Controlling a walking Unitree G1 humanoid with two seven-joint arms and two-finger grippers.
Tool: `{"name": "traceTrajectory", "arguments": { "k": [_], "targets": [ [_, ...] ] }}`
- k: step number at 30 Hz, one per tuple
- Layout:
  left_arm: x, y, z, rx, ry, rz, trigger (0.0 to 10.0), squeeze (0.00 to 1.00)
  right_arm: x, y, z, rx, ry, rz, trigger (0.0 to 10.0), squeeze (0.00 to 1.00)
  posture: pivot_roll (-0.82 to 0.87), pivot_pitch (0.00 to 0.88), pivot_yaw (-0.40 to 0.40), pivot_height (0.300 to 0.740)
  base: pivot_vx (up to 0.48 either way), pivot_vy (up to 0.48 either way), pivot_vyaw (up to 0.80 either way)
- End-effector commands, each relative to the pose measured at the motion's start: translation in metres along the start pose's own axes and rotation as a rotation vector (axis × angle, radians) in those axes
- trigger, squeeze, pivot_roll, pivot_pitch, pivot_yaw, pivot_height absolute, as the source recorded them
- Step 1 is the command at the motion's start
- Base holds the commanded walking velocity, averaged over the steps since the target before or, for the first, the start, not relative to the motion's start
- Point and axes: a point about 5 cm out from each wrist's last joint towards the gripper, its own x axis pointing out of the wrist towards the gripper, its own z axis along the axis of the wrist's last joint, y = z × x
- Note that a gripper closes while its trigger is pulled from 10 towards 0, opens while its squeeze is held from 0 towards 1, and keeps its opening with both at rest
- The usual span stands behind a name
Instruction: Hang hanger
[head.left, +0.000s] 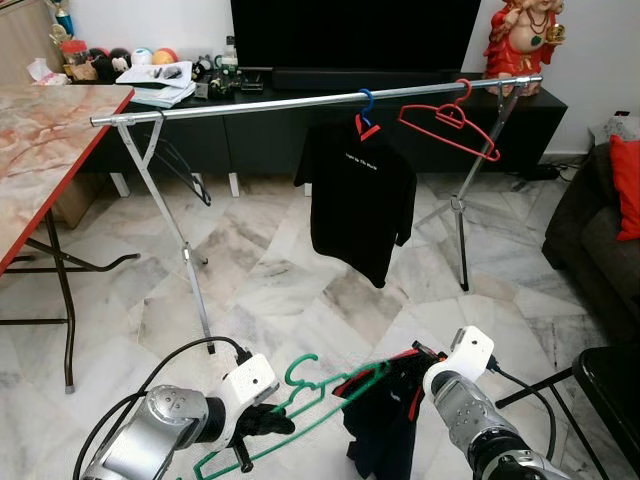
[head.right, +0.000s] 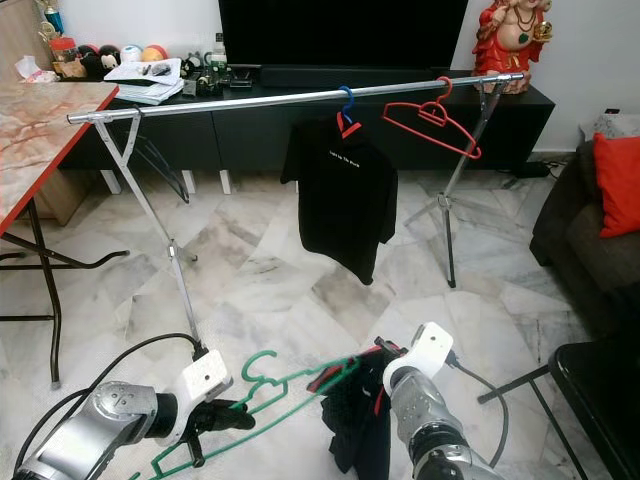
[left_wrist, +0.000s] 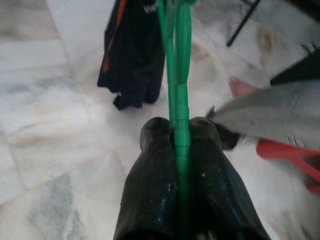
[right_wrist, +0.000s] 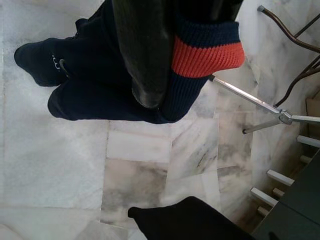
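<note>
Silver arms, white wrists, black cables

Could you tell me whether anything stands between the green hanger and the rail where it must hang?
Nothing visible does. The green hanger, in the left gripper, sits below the rail, whose stretch left of the black T-shirt is bare but for a dark hanger near the left end.

Even, bright daylight is seen across the marble floor (head.left: 300, 270), with soft shadows cast beneath the rack (head.left: 300, 102). The left wrist view is blurred at its edges; the 2 near fingers (left_wrist: 160, 200) are rendered softly.
</note>
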Motion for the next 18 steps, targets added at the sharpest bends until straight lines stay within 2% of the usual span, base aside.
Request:
{"name": "traceTrajectory", "arguments": {
  "k": [1, 5, 6, 9, 18],
  "targets": [
    [0.001, 0.001, 0.000, 0.020, 0.012, 0.014, 10.0, 0.00, 0.001, 0.006, 0.008, 0.016, -0.010, 0.013, 10.0, 0.00, 0.07, 0.062, -0.051, 0.740, 0.000, 0.000, 0.00],
    [0.005, 0.005, 0.002, 0.020, 0.002, 0.043, 10.0, 0.00, 0.001, 0.009, 0.008, 0.019, -0.006, 0.024, 10.0, 0.00, 0.06, 0.063, -0.052, 0.740, 0.000, 0.000, 0.00],
    [0.007, 0.008, 0.005, 0.042, -0.012, 0.082, 10.0, 0.00, 0.001, 0.011, 0.008, 0.018, -0.006, 0.033, 10.0, 0.00, 0.06, 0.063, -0.052, 0.740, 0.000, 0.000, 0.00],
    [0.009, 0.011, 0.008, 0.013, -0.042, 0.116, 10.0, 0.00, 0.002, 0.013, 0.008, 0.005, -0.006, 0.045, 10.0, 0.00, 0.06, 0.063, -0.053, 0.740, 0.000, 0.000, 0.00],
    [0.013, 0.009, 0.006, -0.008, -0.043, 0.089, 10.0, 0.00, 0.002, 0.017, 0.009, -0.004, -0.008, 0.075, 10.0, 0.00, 0.06, 0.065, -0.050, 0.740, 0.000, 0.000, 0.00]
  ]
}}
